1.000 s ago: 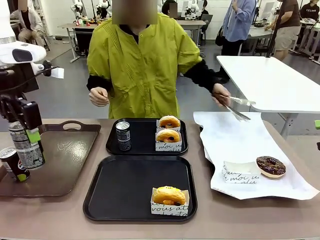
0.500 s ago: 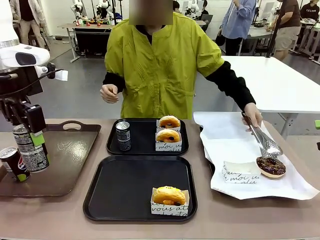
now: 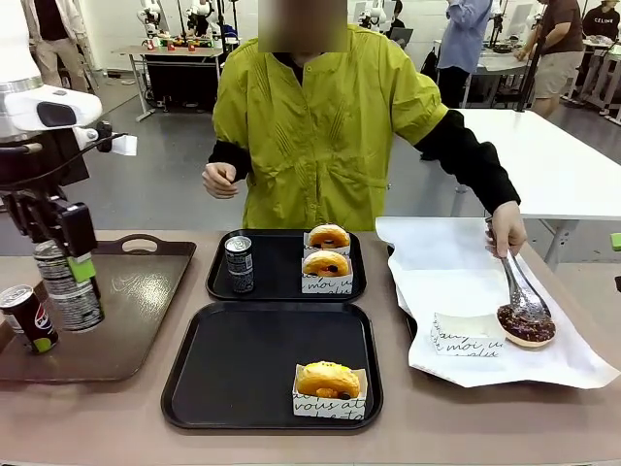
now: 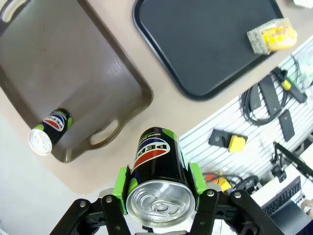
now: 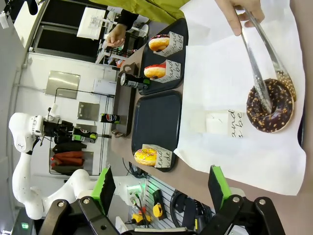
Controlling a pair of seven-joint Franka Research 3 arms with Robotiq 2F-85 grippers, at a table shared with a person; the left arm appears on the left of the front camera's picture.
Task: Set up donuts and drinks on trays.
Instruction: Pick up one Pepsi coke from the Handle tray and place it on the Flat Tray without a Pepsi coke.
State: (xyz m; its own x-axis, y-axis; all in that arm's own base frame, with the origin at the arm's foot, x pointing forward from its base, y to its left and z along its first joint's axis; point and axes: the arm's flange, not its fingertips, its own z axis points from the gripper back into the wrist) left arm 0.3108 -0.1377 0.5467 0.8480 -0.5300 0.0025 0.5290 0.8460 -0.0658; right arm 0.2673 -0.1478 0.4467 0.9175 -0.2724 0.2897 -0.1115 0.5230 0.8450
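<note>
Pinching a can (image 4: 156, 156) high above the brown tray (image 3: 136, 291), the left pincer (image 4: 159, 181) probably clears rims toward the near black tray (image 3: 243, 359), while the right pincer (image 5: 161, 185) hangs spread.

Brown tray (image 3: 136, 320), Pepsi can (image 3: 27, 317) standing on it, second Pepsi can (image 3: 68, 288) above, white paper (image 3: 437, 262), tongs (image 3: 519, 286)

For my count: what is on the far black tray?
The far tray holds a can at left, a front donut and a rear donut at right, both sleeved. The front one partly hides the rear sleeve.
</note>
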